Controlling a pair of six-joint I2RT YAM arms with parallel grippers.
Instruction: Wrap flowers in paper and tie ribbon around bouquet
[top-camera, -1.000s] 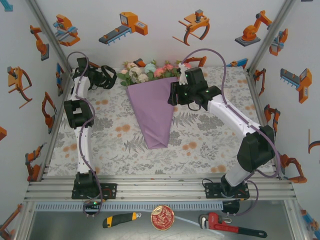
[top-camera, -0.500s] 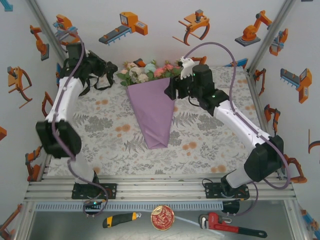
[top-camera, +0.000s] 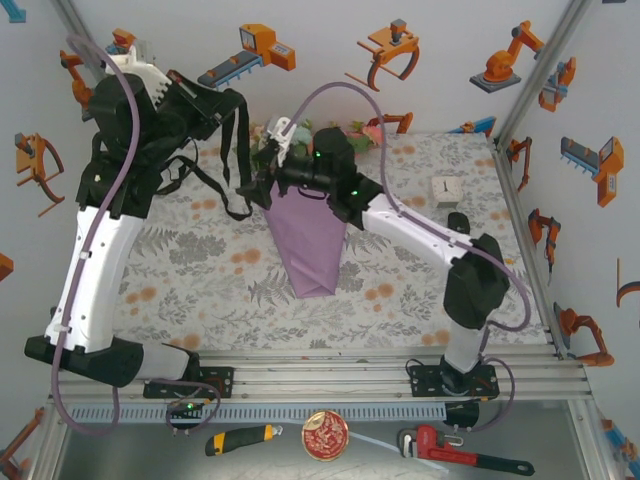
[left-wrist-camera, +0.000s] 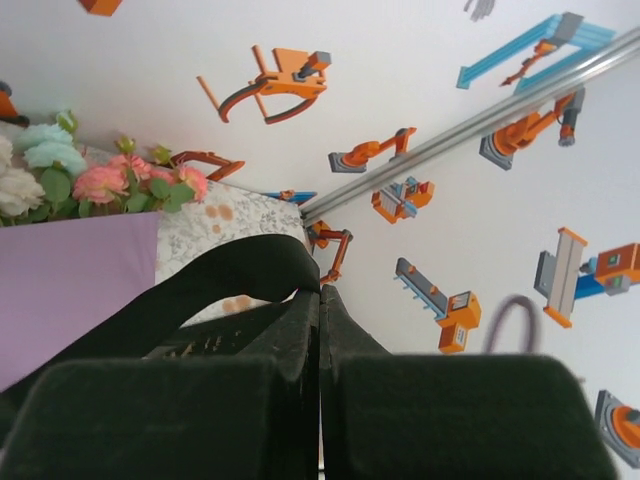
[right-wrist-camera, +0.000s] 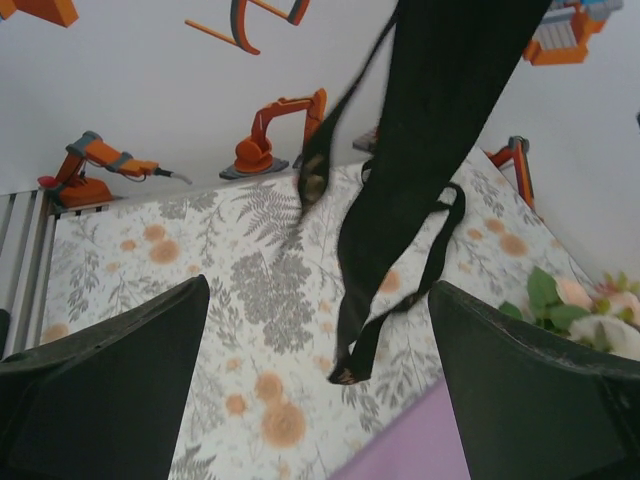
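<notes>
ribbon (right-wrist-camera: 440, 100) hangs clamped in left hand (left-wrist-camera: 320, 300), before the wide-apart right hand (right-wrist-camera: 318, 290), near the paper (right-wrist-camera: 410, 450) edge.

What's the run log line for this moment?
left gripper: shut on ribbon, held aloft | right gripper: open, facing hanging ribbon | bouquet: wrapped, not yet tied

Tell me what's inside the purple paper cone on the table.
The flowers: pink, white and pale blue blooms with green leaves poke out of the wide end of the paper. Their stems are covered by the paper.
</notes>
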